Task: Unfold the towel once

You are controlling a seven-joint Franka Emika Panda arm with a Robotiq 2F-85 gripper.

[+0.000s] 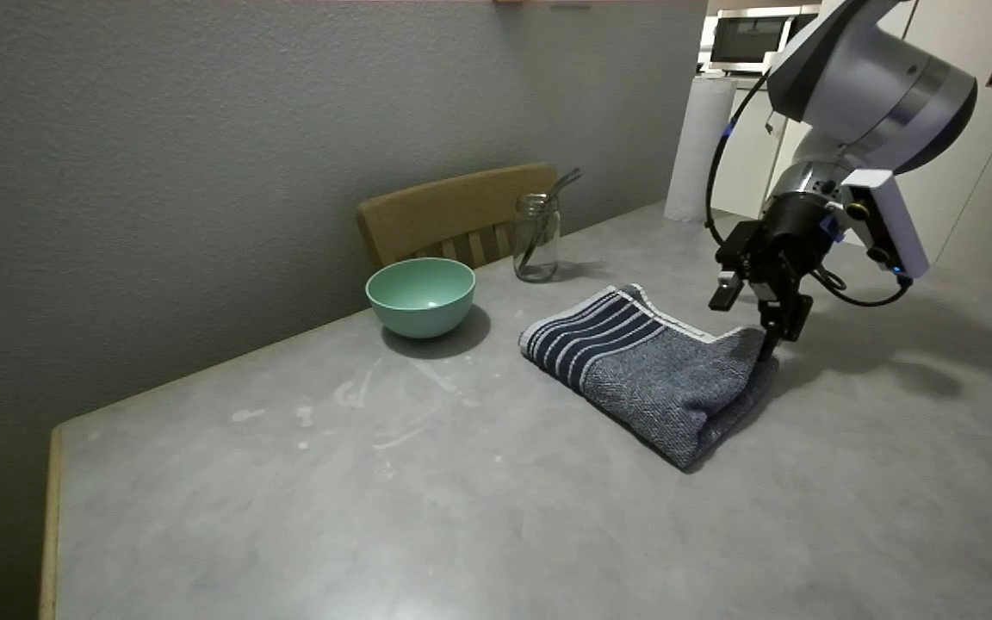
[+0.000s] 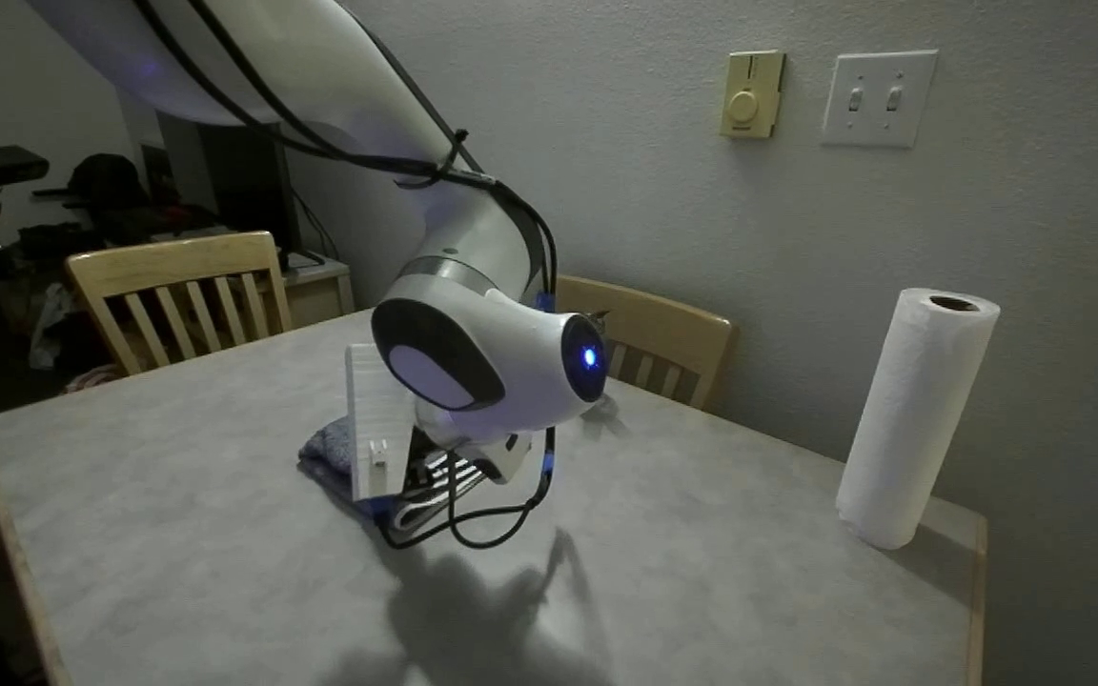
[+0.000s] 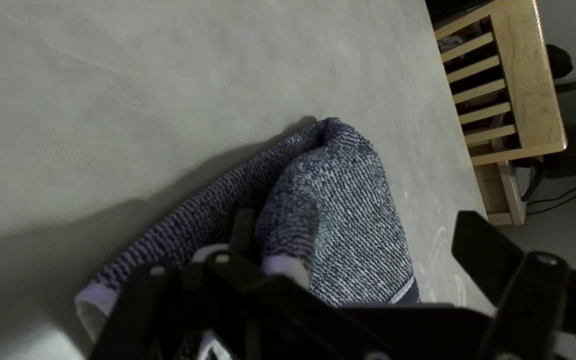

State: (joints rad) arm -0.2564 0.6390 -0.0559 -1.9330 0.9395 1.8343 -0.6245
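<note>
Tool (image 1: 746, 330) apart. In an exterior view, towel (image 1: 655, 370) lies folded on counter (image 1: 375, 525), right of bowl (image 1: 421, 303). In an exterior view, arm (image 2: 501, 362) partly hides it. Wrist view: one finger (image 3: 242, 231) between layers. Probably light, limp; pinch upper hem (image 3: 288, 269) there.

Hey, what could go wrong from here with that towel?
The gripper is open, with one finger tucked between layers of the towel, so lifting now might let the top layer slip off. The glass jar stands near the striped end; a sweeping towel could knock it over.
</note>
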